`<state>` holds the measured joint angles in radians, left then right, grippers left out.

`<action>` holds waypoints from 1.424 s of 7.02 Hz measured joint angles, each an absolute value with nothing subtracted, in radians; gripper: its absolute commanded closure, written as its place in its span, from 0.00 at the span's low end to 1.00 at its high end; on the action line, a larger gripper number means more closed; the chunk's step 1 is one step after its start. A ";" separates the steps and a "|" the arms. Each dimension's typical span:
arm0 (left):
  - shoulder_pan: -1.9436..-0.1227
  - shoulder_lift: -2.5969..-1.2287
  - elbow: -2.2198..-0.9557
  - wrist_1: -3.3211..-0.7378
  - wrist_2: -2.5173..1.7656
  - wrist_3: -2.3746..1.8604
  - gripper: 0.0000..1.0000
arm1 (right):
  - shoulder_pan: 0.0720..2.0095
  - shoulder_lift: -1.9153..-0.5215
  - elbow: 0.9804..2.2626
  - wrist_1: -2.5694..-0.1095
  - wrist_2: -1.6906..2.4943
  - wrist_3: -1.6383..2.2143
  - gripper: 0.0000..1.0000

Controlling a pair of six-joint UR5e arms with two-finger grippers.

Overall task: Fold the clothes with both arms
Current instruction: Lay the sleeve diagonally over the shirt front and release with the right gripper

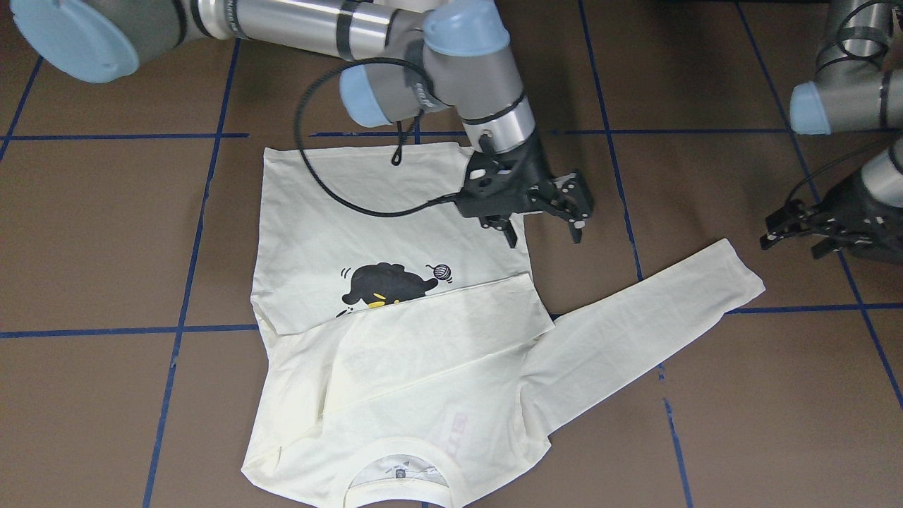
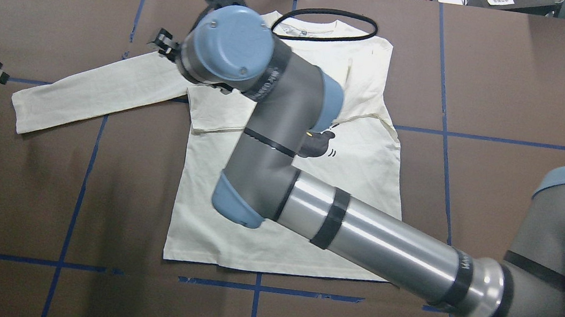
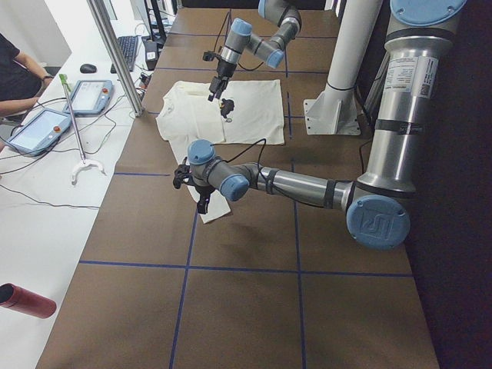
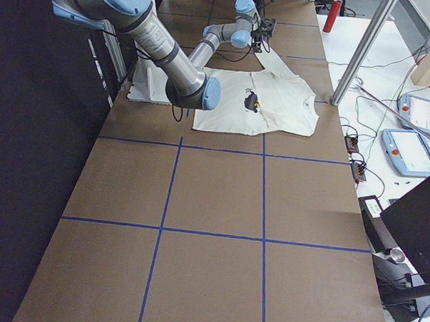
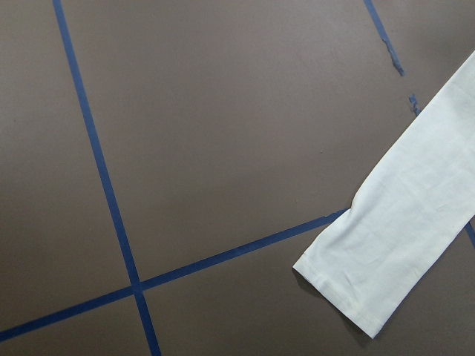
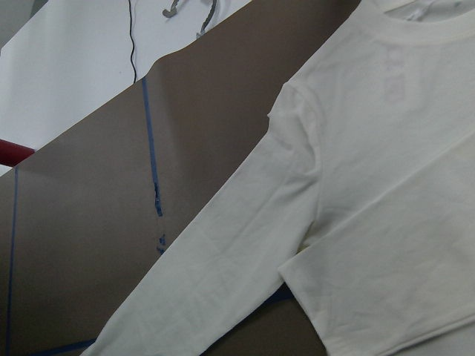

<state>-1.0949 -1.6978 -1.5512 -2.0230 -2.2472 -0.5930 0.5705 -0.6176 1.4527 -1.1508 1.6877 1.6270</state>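
Note:
The cream-white shirt (image 1: pixel 395 367) lies flat on the brown table, collar away from the robot. A fold of plain fabric covers the lower part of the black cat print (image 1: pixel 388 282). One long sleeve (image 1: pixel 635 331) stretches out toward my left arm's side; it also shows in the overhead view (image 2: pixel 91 89). My right gripper (image 1: pixel 543 234) hovers open and empty over the shirt's side edge near that sleeve's shoulder. My left gripper (image 1: pixel 791 245) is open and empty, just beyond the sleeve cuff (image 5: pixel 393 245).
Blue tape lines (image 1: pixel 190 233) divide the table into squares. The white pedestal base (image 3: pixel 330 115) stands at the robot's side. A side table holds teach pendants (image 3: pixel 38 131) and a red bottle (image 3: pixel 27 301); a person (image 3: pixel 15 77) sits there.

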 measured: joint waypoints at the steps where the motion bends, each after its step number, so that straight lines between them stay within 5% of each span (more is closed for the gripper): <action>1: -1.059 -1.709 -1.498 -2.061 -2.206 -0.634 0.18 | 0.605 -0.732 1.572 -1.174 1.725 1.604 0.00; 3: -1.041 -1.726 -1.364 -2.184 -2.184 -0.652 0.30 | 0.630 -0.839 1.673 -1.187 1.752 1.556 0.00; 5: -1.039 -1.744 -1.318 -2.220 -2.183 -0.658 1.00 | 0.630 -0.858 1.692 -1.191 1.752 1.549 0.00; 10: -1.039 -1.754 -1.378 -2.222 -2.210 -0.667 1.00 | 0.627 -0.879 1.693 -1.191 1.746 1.546 0.00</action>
